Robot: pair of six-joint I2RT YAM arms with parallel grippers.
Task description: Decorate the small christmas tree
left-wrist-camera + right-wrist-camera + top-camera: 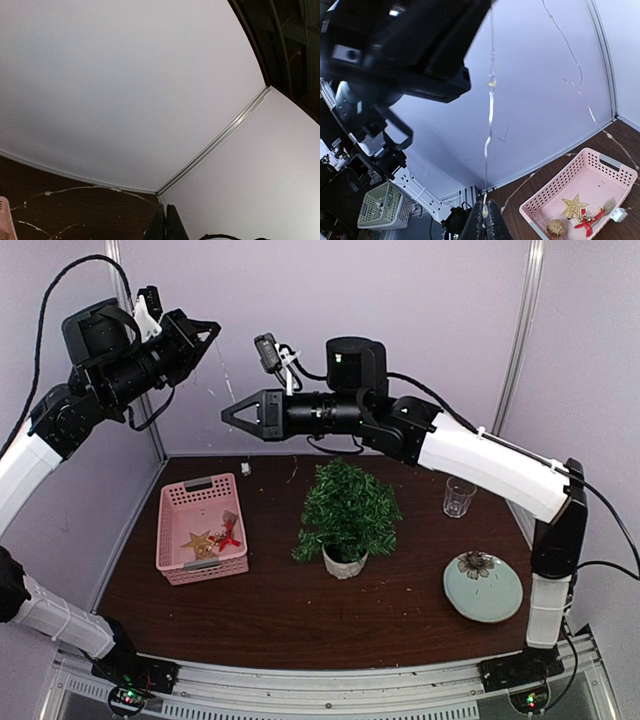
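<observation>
The small christmas tree [348, 505] stands upright in its white pot [345, 562] mid-table. Both arms are raised above the table's back left. A thin wire light string [490, 100] runs taut from my right gripper [484, 216], shut on it, up to the tip of my left gripper [213, 330]. A second strand [570, 75] drops toward the table, where more string lies [75, 189]. My left gripper's jaws [166, 222] are pressed together; the string between them is hidden in its own view. My right gripper [228, 415] sits just below and right of the left one.
A pink basket [170, 540] left of the tree holds a gold star [574, 205], a red bow [585, 221] and a twine ball [556, 228]. A drinking glass [459, 496] stands at the back right. A pale green plate [505, 602] lies at the front right.
</observation>
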